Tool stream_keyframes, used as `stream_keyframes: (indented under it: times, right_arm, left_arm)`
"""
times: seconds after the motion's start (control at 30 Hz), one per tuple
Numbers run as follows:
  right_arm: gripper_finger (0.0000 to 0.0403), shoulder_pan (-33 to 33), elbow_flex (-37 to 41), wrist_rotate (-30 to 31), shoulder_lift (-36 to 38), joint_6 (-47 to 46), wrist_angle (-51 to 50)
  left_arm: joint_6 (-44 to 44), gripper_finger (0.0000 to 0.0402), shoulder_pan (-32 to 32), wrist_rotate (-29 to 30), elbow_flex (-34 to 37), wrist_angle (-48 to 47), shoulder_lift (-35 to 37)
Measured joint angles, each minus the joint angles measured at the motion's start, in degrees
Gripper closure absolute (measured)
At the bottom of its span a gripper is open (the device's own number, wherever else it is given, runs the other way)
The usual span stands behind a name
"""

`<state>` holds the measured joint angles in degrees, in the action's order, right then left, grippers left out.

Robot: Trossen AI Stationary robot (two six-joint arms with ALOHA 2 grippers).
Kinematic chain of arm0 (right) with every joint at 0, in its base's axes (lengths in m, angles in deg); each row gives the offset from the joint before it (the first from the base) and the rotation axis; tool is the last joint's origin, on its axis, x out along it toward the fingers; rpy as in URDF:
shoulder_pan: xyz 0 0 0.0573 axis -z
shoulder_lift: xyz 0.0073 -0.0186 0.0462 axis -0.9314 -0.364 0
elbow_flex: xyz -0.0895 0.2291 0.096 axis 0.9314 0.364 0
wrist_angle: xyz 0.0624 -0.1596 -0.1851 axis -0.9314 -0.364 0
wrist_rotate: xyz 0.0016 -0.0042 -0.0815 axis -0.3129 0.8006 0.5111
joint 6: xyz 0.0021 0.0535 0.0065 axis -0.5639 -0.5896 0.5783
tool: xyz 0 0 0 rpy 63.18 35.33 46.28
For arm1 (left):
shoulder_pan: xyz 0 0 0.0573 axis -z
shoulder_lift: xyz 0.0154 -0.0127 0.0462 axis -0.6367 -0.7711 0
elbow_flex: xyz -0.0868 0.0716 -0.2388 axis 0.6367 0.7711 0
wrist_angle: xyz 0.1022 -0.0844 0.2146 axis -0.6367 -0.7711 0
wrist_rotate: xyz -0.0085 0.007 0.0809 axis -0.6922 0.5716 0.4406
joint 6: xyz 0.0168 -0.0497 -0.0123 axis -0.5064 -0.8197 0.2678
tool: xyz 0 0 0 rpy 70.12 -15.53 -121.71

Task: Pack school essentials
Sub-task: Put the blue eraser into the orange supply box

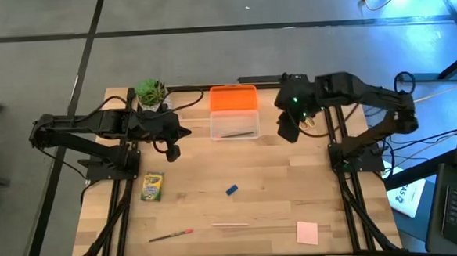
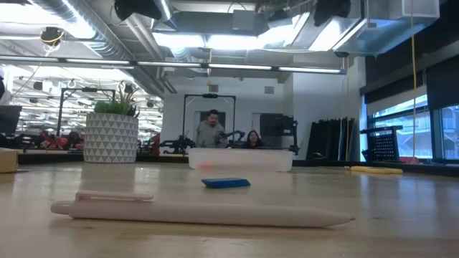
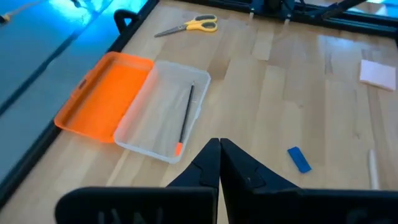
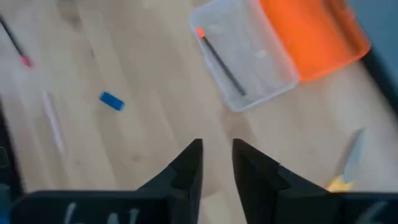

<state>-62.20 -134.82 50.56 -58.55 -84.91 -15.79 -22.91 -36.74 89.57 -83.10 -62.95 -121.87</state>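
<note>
The clear case [image 1: 234, 124] lies open at the far middle of the table, its orange lid [image 1: 233, 98] flat behind it and a dark pen [image 3: 186, 118] in the tray. On the wood lie the crayon box [image 1: 152, 187], the blue piece [image 1: 232, 190], the red-tipped pencil [image 1: 171, 235], the pale stick [image 1: 230, 223] and the pink note pad [image 1: 307, 232]. The yellow-handled scissors [image 3: 189, 26] lie right of the case, under the right arm. My left gripper [image 1: 172, 153] hovers shut, left of the case. My right gripper [image 1: 287, 131] hovers right of it, slightly open [image 4: 216, 146].
A small green plant in a white pot [image 1: 151, 94] stands at the far edge, left of the case. The arm bases flank the table on both sides. Bare wood stretches between the case and the items near the front. People sit in the room behind [image 2: 210, 129].
</note>
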Motion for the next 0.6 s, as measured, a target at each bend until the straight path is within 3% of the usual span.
stream_keyframes:
  times: [0.33, 0.6]
  right_arm:
    - [0.0315, -2.90, 18.61, 4.94, 5.80, -21.82, 0.46]
    - [0.0315, 4.58, 30.24, -0.42, 5.56, -19.13, 8.47]
  left_arm:
    - [-1.97, 0.0401, -0.02, -0.07, 0.00, 0.00, 0.00]
    - [-2.40, 0.0401, -0.04, -0.07, 0.00, 0.00, 0.00]
